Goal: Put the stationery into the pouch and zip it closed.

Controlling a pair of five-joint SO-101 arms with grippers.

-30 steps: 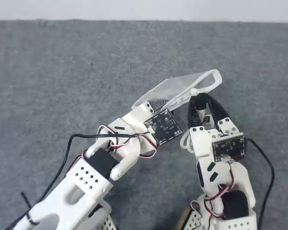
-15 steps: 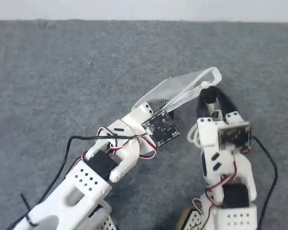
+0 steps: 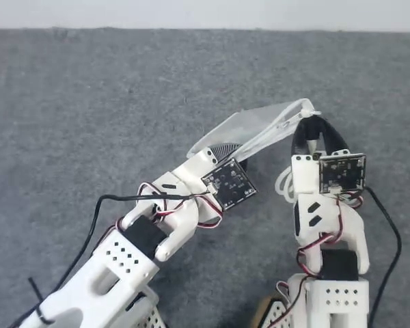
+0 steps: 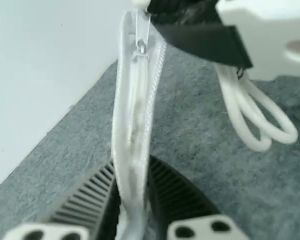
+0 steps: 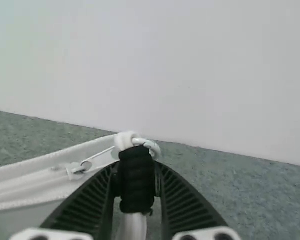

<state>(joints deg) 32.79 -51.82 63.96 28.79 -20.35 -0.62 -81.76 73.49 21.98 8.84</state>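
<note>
My left gripper [image 4: 132, 205] was clamped on one end of the translucent white soft plastic pouch [image 3: 260, 126]. The pouch stretched across to my right gripper [image 5: 135, 172], which was closed tight on the black ribbed toggle [image 5: 136, 176] at the far end. The small metal zipper slider [image 5: 77, 169] sat just beside those jaws, and a white cord loop [image 4: 255, 125] hung under them.

"Any room near the left claw [image 3: 222, 149]?"

"Open counter [image 3: 89, 102] on its outer side and ahead. Between it and the right claw [image 3: 313, 131], the stretched pouch [image 3: 260, 126] bars passage. A white cord loop [image 3: 283, 186] hangs beside the right claw."
</note>
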